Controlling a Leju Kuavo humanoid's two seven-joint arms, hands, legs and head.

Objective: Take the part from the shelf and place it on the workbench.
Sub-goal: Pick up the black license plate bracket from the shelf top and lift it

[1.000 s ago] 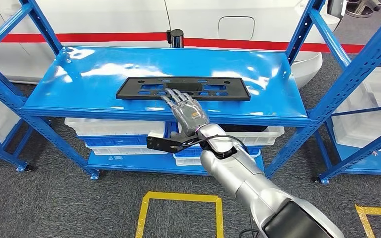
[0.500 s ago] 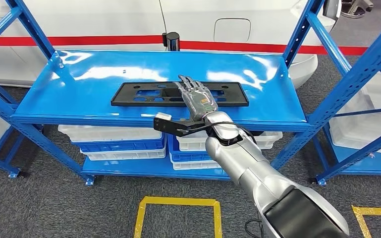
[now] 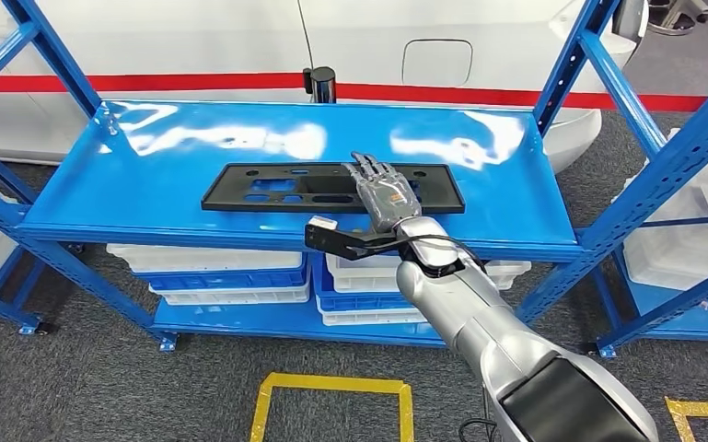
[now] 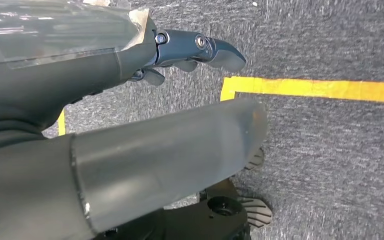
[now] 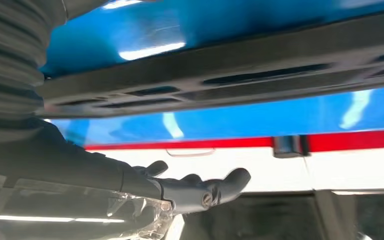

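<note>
A long flat black part [image 3: 276, 187] with cut-out slots lies on the blue top shelf [image 3: 166, 147]. My right hand [image 3: 385, 194] reaches over the shelf's front edge, fingers stretched flat above the right half of the part, holding nothing. In the right wrist view the black part [image 5: 259, 75] runs across the picture close to the hand's dark fingers [image 5: 199, 192]. My left hand [image 4: 190, 50] hangs over grey carpet with its fingers open and nearly straight and nothing in them.
Blue shelf uprights [image 3: 626, 138] stand on both sides. White and blue bins [image 3: 230, 272] sit on the lower shelf. A white car body with a red barrier belt in front of it is behind the rack. Yellow floor tape [image 3: 331, 387] marks the carpet.
My right hand has moved to the right, from the part's middle to over its right half. The camera has shifted a little as well.
</note>
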